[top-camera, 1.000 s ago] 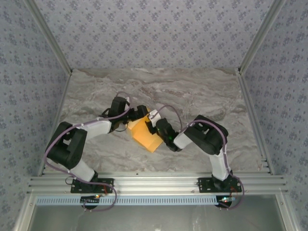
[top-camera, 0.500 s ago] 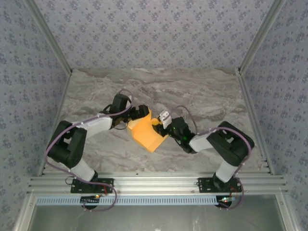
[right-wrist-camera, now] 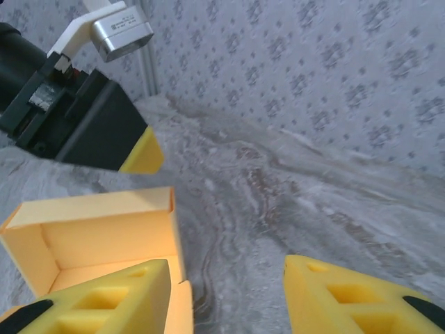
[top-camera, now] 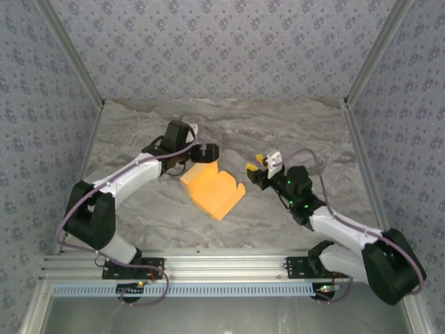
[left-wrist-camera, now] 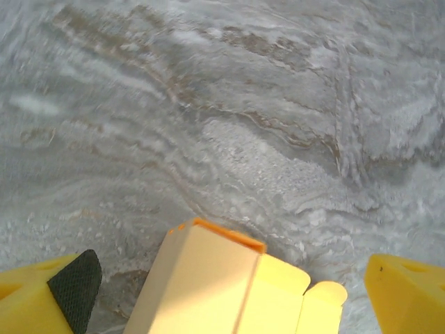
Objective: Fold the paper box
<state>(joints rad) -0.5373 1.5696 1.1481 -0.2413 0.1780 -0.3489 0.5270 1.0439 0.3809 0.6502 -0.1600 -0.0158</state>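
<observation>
The box (top-camera: 212,191) is made of orange-yellow card. It lies near the middle of the grey marble surface (top-camera: 313,132). In the top view it sits slanted, with one corner pointing to 6 o'clock. It is partly folded.

In the right wrist view the box (right-wrist-camera: 97,236) is open on top. Its back wall and one side wall stand up. In the left wrist view the box (left-wrist-camera: 208,285) shows at 6 o'clock. A small round flap (left-wrist-camera: 323,306) sticks out on its 3 o'clock side.

The left jaws are spread wide and hold nothing. In the top view they hang at 12 o'clock from the box, just beside its far edge. In the left wrist view the two yellow fingers (left-wrist-camera: 35,299) sit at the bottom corners. The box lies between them and is apart from both. The right wrist view shows a gap between the left arm's yellow tip (right-wrist-camera: 142,156) and the back wall of the box.

The right jaws are spread too and hold nothing. In the top view they are at 2 o'clock from the box, near it but not touching. In the right wrist view their fingers (right-wrist-camera: 104,303) show at 6 o'clock, with the box at 8 o'clock behind the left one.

Walls (top-camera: 222,49) with a small flower print stand around the surface.
</observation>
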